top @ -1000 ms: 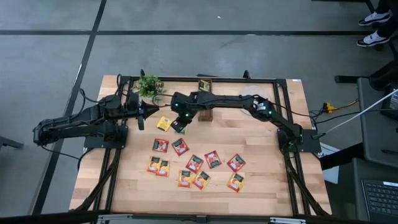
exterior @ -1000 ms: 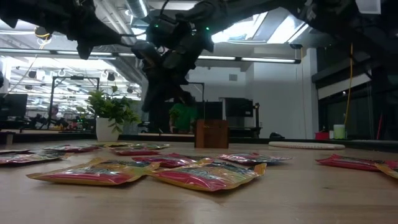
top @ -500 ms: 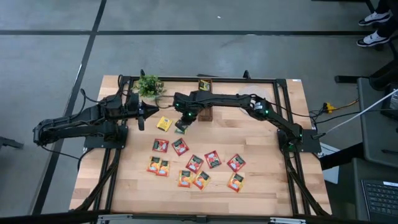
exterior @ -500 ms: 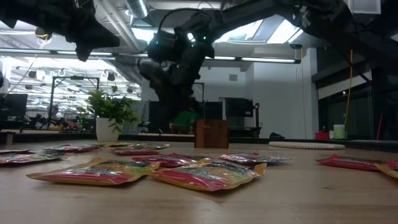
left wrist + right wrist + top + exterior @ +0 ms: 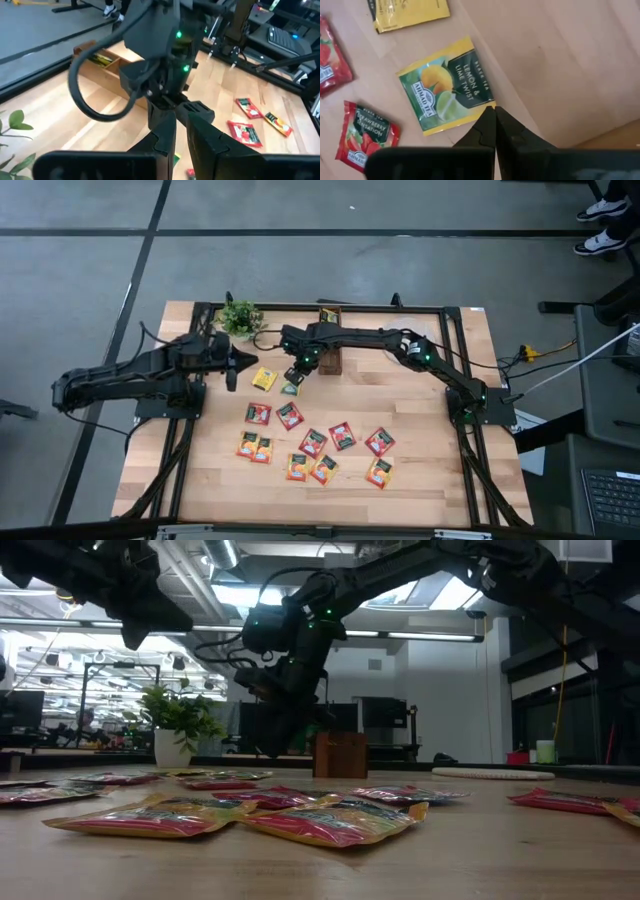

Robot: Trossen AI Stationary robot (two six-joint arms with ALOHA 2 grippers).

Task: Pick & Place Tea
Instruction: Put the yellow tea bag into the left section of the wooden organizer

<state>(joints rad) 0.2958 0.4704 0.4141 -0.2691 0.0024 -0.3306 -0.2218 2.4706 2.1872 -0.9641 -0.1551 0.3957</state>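
Note:
The tea sachets lie flat and scattered over the table's middle (image 5: 315, 445), red and orange with dark labels; one yellow sachet (image 5: 264, 378) lies nearer the far edge. My right gripper (image 5: 298, 375) is shut and empty above a green-and-yellow lemon-lime sachet (image 5: 445, 85), just left of a small dark wooden box (image 5: 329, 360). My left gripper (image 5: 243, 362) hovers left of the yellow sachet with a narrow gap between its fingers (image 5: 181, 125), touching nothing. My right gripper holds nothing between its two shut fingers (image 5: 482, 127). The fingers slant down from the table's right and far side. The sachet lies on the table below the fingertips; the low view shows the gripper (image 5: 285, 745) above the tabletop.
A potted plant (image 5: 239, 317) stands at the far left corner. Sachets sit in the far end of the dark box. A pale round mat (image 5: 490, 773) lies toward the right. Black frame rails run along the table's sides.
My right gripper has moved toward the table's right and slightly toward the far edge, closer to the dark wooden box. My left gripper has edged a little downward.

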